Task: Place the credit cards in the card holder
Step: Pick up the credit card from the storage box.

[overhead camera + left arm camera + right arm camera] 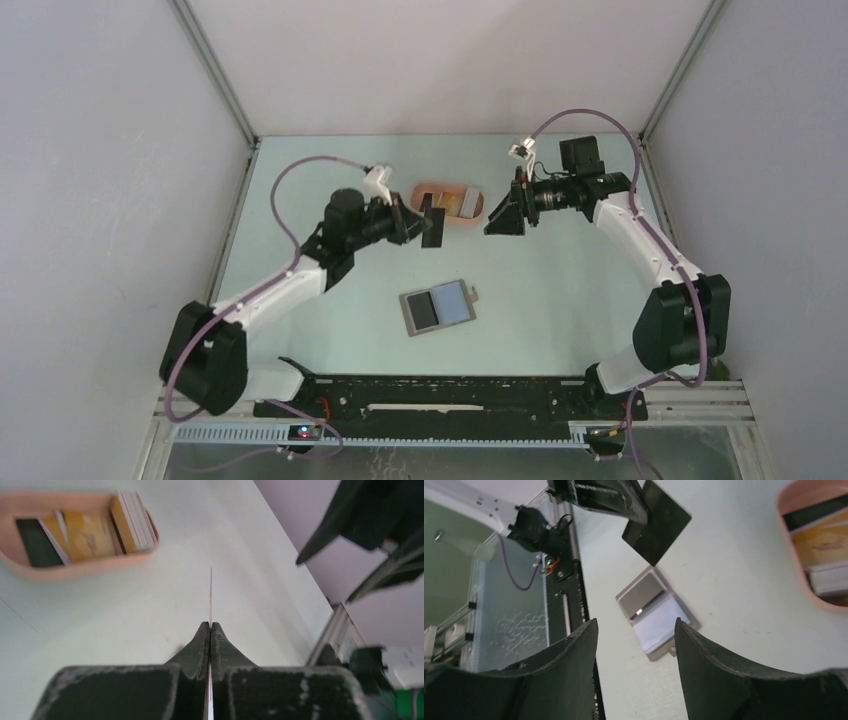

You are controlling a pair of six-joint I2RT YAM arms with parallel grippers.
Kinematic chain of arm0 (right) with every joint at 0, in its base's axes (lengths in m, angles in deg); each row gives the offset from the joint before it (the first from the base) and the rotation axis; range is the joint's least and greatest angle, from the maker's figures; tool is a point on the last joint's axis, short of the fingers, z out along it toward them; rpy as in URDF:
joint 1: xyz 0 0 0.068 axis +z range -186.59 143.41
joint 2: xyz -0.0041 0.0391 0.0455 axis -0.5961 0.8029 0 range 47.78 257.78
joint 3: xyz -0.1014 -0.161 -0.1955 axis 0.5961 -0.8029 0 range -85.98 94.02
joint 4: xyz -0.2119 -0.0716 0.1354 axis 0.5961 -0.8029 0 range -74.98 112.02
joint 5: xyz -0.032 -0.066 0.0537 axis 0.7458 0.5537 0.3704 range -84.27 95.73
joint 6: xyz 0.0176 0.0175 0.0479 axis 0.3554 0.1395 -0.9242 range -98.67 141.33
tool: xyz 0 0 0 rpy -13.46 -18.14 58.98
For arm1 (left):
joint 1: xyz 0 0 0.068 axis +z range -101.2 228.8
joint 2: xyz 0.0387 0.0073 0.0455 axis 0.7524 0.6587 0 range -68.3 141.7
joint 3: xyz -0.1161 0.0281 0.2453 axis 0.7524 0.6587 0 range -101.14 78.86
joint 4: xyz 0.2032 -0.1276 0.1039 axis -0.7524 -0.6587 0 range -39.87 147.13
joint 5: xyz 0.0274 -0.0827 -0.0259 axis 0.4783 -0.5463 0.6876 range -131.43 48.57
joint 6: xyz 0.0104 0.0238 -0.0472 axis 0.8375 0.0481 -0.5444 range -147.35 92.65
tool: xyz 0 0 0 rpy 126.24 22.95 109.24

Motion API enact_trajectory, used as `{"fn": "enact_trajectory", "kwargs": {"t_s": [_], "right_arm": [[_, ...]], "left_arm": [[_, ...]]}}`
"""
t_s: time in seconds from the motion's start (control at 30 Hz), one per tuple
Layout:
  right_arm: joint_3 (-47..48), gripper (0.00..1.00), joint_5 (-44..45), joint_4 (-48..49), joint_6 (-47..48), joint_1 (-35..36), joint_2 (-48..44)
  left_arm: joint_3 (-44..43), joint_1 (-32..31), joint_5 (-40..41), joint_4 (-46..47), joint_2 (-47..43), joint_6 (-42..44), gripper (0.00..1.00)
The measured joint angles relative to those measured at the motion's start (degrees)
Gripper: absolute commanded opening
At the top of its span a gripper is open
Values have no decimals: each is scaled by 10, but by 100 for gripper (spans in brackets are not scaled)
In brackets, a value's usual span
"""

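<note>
My left gripper (pixel 420 225) is shut on a black credit card (pixel 433 222) and holds it on edge above the table, just in front of the salmon-pink tray (pixel 450 186). In the left wrist view the card (pixel 210 595) shows edge-on between the closed fingers (pixel 200 647). The grey card holder (pixel 405 312) lies open near the table's middle, with a black card (pixel 424 311) and a pale grey-blue card (pixel 455 302) in it. My right gripper (pixel 497 218) is open and empty, facing the held card (pixel 656 522), with the card holder (pixel 624 596) below it.
The tray (pixel 75 567) holds more cards: a black one (pixel 37 542), orange-yellow ones (pixel 90 535) and a pale stack (pixel 137 520). Its rim also shows in the right wrist view (pixel 789 545). Grey walls enclose the table; a black rail (pixel 450 385) runs along the near edge.
</note>
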Motion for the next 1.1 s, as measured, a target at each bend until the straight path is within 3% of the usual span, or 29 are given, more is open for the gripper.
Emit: {"fn": "enact_trajectory", "kwargs": {"t_s": [0.2,0.4,0.7,1.0,1.1], "right_arm": [[-19,66,-37,-18,25,45,-16],[-23,67,-43,-30,36,115,-16],[-23,64,-40,-31,37,144,-9],[-25,57,-39,-32,37,165,6],[-25,46,-44,-33,40,167,6]], "left_arm": [[199,-16,-51,137,-129,-38,0],[304,-43,-86,257,-199,-50,0],[347,-45,-139,383,-205,-90,0],[348,-50,-166,500,-139,-145,0],[348,-52,-168,519,-120,-155,0]]}}
